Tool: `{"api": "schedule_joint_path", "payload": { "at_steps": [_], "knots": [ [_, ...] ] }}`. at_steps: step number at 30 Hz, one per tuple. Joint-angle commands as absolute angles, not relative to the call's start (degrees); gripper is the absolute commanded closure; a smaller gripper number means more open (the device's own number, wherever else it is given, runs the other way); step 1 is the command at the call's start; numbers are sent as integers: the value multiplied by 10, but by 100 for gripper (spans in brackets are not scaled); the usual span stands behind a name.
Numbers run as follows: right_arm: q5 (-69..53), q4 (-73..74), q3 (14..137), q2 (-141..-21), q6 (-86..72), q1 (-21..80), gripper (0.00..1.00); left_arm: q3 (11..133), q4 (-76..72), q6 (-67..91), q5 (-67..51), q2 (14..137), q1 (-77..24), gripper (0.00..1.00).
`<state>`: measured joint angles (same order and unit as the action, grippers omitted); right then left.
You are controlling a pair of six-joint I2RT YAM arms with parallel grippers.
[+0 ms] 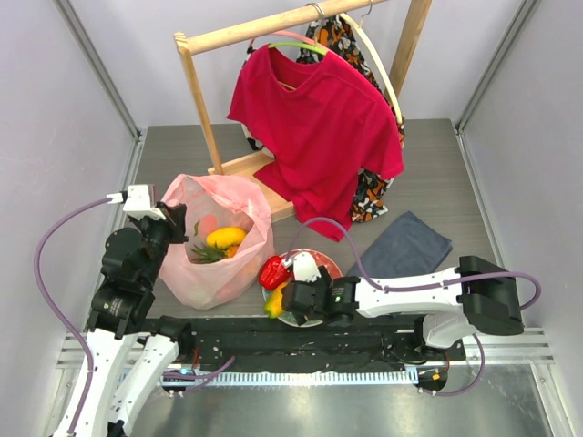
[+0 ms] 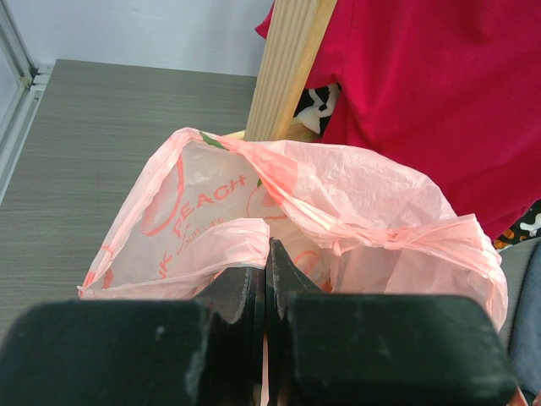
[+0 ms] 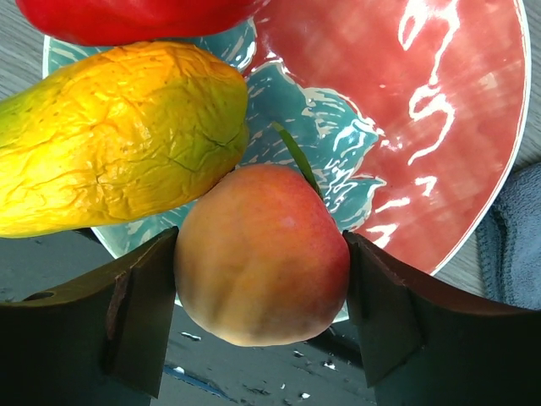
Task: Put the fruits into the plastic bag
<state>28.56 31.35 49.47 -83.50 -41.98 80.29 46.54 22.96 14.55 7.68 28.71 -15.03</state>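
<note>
Left gripper [image 2: 268, 258] is clamped tight, jaws pressed together on a fold of the pink plastic bag [image 2: 338, 199] at its near rim, and the thin film runs right down between the black fingers [image 2: 241, 296]. From above, that gripper sits at the bag's left edge and the mouth gapes upward, with a yellow fruit [image 1: 225, 238] and the spiky green leaves of a pineapple [image 1: 207, 254] lying inside. The bag stands on the table [image 1: 455, 173] just in front of the wooden rack [image 1: 202, 109], and the red T-shirt [image 1: 314, 127] hangs from the rack behind it. Over on the other side, the right gripper [image 3: 262, 241] is down at the near rim of the plate [image 3: 439, 127], and the peach [image 3: 262, 271] sits squarely between its two fingers [image 3: 139, 313], with a pad flush against each flank, so it has the peach in its grasp. The peach overhangs the plate's edge; whether it is off the surface I cannot tell. Right beside it, touching at the upper left in the wrist view, lies the wrinkled yellow mango [image 3: 118, 135], and the red pepper [image 3: 135, 15] is beyond that at the far rim. In the overhead view the plate is just right of the bag, and the grey-blue cloth [image 1: 405, 244] lies further right, apart from both
</note>
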Motion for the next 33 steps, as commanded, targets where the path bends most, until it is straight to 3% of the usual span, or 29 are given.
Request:
{"api": "schedule_joint_path", "payload": {
  "at_steps": [1, 14, 22, 27, 33],
  "knots": [
    [308, 323, 491, -817, -433, 801, 42, 467, 211, 142, 77, 287, -150, 100],
    [332, 335, 500, -691, -397, 759, 50, 467, 210, 142, 78, 285, -150, 100],
    [306, 200, 546, -648, -277, 758, 52, 465, 209, 142, 82, 279, -150, 100],
    [217, 71, 639, -706, -162, 757, 52, 465, 208, 142, 83, 279, -150, 100],
    [143, 69, 814, -843, -77, 730, 52, 463, 207, 142, 83, 274, -150, 100]
  ]
}}
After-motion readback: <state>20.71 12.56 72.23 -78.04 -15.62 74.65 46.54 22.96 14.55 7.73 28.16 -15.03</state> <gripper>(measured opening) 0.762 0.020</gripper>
